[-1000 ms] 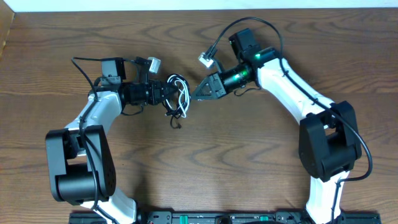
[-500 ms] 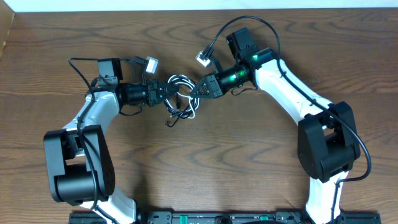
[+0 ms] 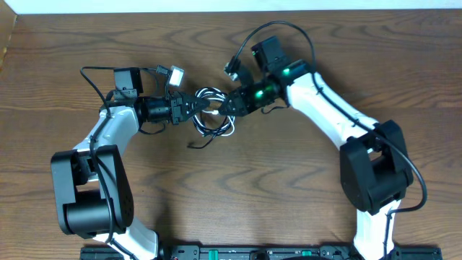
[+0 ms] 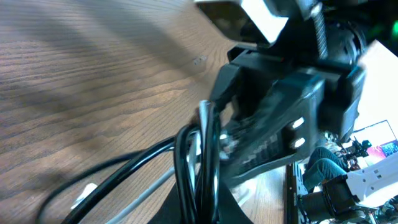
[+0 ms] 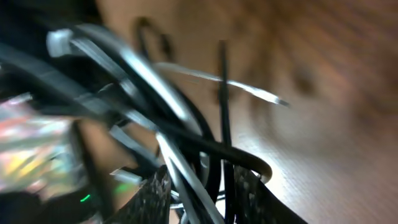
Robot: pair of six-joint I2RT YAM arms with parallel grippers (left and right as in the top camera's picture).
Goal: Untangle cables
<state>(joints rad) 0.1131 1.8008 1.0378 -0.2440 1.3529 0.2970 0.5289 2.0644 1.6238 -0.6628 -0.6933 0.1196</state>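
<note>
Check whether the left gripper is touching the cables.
Touching. The left wrist view shows the cables pinched in the shut left gripper, the cords rising straight out from between its fingertips.

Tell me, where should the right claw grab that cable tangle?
Probably the right edge of the cable tangle, coming from the right: the left claw pins its left side, and the loops bulge toward the right claw, so pulling there should spread them.

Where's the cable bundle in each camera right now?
Overhead: cable bundle, upper centre of the picture.
Left wrist: bottom centre, upright black loops.
Right wrist: centre and left, blurred, close up.
Shared landmark: the wooden table beneath it.
</note>
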